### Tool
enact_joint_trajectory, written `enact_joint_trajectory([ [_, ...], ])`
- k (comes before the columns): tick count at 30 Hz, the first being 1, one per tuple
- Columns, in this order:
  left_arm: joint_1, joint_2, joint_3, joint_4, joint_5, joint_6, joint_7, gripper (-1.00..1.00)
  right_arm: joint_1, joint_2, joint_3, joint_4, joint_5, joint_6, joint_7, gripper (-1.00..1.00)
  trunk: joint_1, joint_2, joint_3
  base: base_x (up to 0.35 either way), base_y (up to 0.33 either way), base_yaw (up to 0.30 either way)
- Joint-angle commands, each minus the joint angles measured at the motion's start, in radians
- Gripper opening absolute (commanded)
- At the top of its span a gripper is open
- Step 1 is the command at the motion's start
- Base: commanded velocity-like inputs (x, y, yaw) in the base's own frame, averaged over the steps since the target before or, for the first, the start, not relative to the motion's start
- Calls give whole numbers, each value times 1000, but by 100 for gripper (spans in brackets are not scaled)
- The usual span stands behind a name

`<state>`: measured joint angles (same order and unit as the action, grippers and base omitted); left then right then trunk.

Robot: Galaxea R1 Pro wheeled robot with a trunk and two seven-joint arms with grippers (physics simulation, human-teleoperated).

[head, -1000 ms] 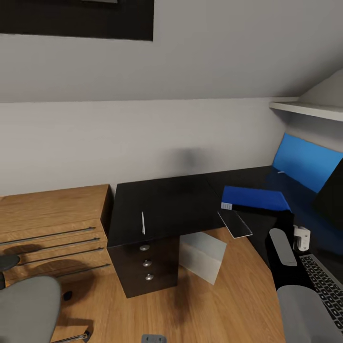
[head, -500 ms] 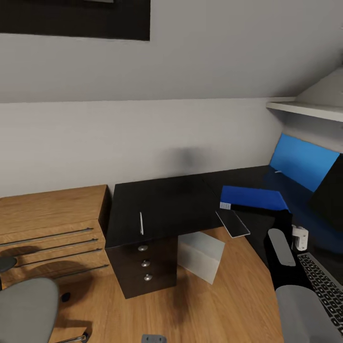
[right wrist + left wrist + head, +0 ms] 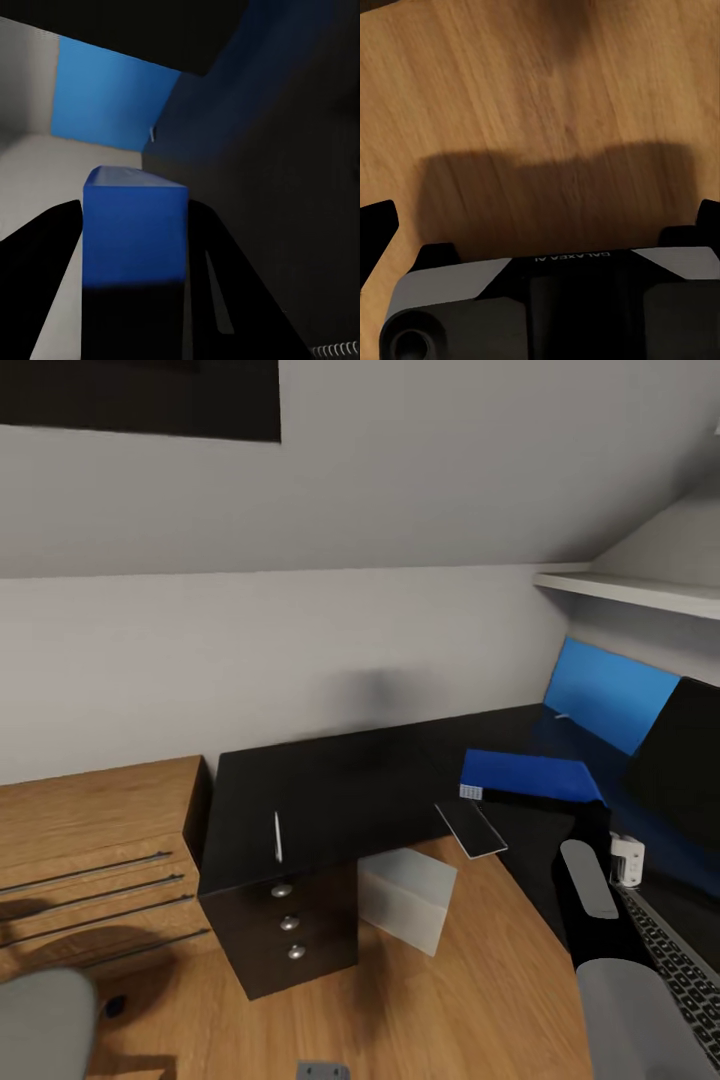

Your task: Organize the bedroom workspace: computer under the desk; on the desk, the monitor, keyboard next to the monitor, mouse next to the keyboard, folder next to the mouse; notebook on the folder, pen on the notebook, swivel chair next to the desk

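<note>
A glossy black L-shaped bench [image 3: 350, 790] was seen in the head view, with a blue back panel [image 3: 605, 695] at its far right. A flat bright blue folder [image 3: 530, 775] with white page edges was held above the bench top. A thin grey notebook [image 3: 470, 828] was just beside it at the bench's front edge, partly overhanging. A slim white pen [image 3: 277, 836] lay well apart on the bench's left part, above a dark cabinet [image 3: 285, 940] with three round metal knobs. A plain light grey box, the computer [image 3: 405, 898], stood on the wooden floor [image 3: 450, 1000] partly under the bench. A keyboard [image 3: 675, 960] with low keys was seen at the right edge, near the black monitor [image 3: 685, 760]. A wooden drawer chest [image 3: 90, 870] with thin metal handles stood left of the bench, and a grey chair [image 3: 45, 1025] part showed at the lower left corner.

In the right wrist view, the right gripper [image 3: 135, 285] was clamped on the blue folder [image 3: 135, 225], with dark fingers [image 3: 37, 300] on each side; the head view did not show this hold clearly. The blue panel [image 3: 105, 97] was seen beyond.

In the left wrist view, the left gripper [image 3: 544, 217] was held apart over wood-grain floor [image 3: 510, 90], with nothing between the fingertips [image 3: 376, 221].
</note>
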<state>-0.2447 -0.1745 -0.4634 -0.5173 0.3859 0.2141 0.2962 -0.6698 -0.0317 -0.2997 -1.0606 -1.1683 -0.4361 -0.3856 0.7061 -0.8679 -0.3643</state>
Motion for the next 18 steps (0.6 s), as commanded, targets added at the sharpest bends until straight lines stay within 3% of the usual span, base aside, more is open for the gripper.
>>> enact_joint_trajectory([
  [1, -1, 0, -3, -1, 5, 4, 7, 100, -1, -1, 1, -1, -8, -6, -1, -100, 1, -1, -1, 272, 0, -9],
  [12, -1, 0, -4, -1, 5, 4, 8, 100, -1, -2, 1, 0, -7, -6, 0, -100, 1, -1, -1, 306, 0, -2],
  [18, -1, 0, -8, 0, 5, 4, 8, 100, -1, -6, 1, 41, -5, -6, 1, -100, 1, -1, -1, 133, 0, 0],
])
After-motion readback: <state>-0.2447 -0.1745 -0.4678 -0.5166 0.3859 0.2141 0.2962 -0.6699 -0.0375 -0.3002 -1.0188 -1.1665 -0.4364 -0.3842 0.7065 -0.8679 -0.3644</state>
